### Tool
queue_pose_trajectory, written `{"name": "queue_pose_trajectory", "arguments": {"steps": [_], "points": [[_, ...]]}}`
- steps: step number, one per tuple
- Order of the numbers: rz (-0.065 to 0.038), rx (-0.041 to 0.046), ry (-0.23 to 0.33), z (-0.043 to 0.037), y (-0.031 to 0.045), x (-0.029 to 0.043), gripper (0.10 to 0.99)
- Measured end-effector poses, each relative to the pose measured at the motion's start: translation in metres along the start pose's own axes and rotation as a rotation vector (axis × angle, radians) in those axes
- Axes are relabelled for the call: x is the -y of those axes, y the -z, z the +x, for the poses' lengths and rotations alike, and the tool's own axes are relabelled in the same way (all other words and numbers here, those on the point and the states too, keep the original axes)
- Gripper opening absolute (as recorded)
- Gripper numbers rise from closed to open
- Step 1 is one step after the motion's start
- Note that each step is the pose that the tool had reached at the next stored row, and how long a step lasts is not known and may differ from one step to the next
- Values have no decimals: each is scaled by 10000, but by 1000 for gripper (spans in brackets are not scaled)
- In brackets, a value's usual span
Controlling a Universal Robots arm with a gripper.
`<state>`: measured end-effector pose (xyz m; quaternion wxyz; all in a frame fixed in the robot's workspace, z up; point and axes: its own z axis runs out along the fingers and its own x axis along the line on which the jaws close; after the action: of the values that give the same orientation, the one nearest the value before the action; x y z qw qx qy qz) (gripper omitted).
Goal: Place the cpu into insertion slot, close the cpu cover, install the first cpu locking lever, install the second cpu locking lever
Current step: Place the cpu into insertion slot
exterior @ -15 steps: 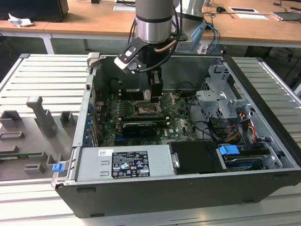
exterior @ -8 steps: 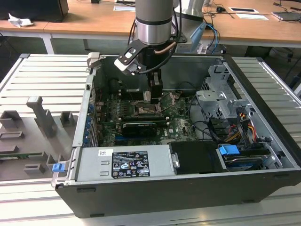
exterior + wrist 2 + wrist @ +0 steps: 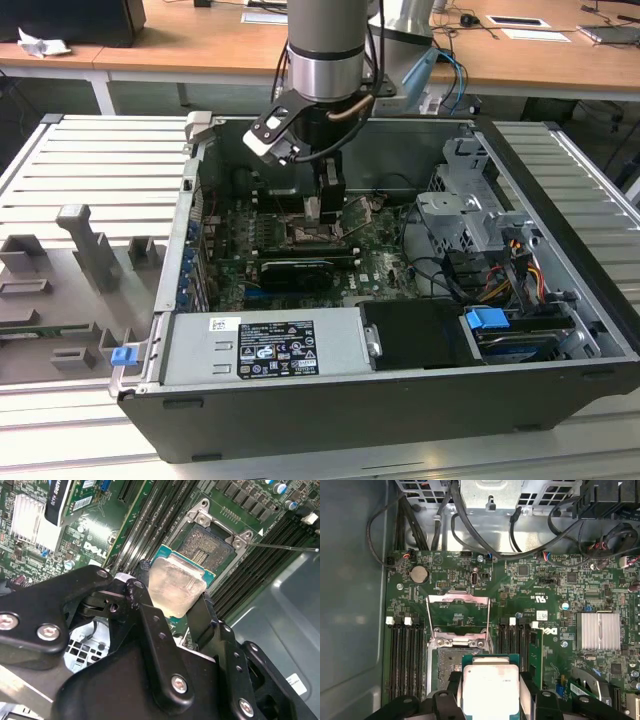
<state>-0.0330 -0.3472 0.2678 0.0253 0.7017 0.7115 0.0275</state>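
Locate the open computer case [image 3: 330, 420] in the exterior view. It contains the green circuit board [image 3: 375, 262], a grey power supply [image 3: 262, 345] along its near wall, a black expansion card [image 3: 295, 270] just beyond that, and a metal drive cage [image 3: 465, 215] with bundled cables on the exterior view's right. The arm reaches down into the case, and its gripper [image 3: 318, 205] hangs over the middle of the board.

Check the gripper [image 3: 176, 600] in both wrist views. Its two black fingers [image 3: 150, 625] are closed narrowly on the cpu [image 3: 175, 587], one on each opposite edge. The cpu [image 3: 491, 687] is held flat, with its pale metal face toward the cameras and its green edge showing.

Note the insertion slot [image 3: 449, 672]. Its dark pin field lies uncovered inside the silver rim. In the first wrist view the cpu overlaps one side of the slot. In the second wrist view it overlaps the nearer corner of the slot [image 3: 207, 545]. You cannot tell from these views how far the cpu is above the board.

Observe the cpu cover [image 3: 458, 598]. It is swung open on its hinge, away from the slot, and green board shows through its window. Long black memory slots [image 3: 405, 655] flank the slot on both sides. A ribbed silver heat sink [image 3: 598, 631] stands well apart on the board.
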Motion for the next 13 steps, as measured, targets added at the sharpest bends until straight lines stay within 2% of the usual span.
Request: {"name": "queue_pose_trajectory", "arguments": {"steps": [3, 8, 10, 13], "points": [[26, 1, 0, 14, -32, 2, 541], [41, 5, -53, 98, -72, 4, 541], [43, 13, -151, 99, -92, 5, 541], [42, 16, -197, 99, -179, 22, 541]]}}
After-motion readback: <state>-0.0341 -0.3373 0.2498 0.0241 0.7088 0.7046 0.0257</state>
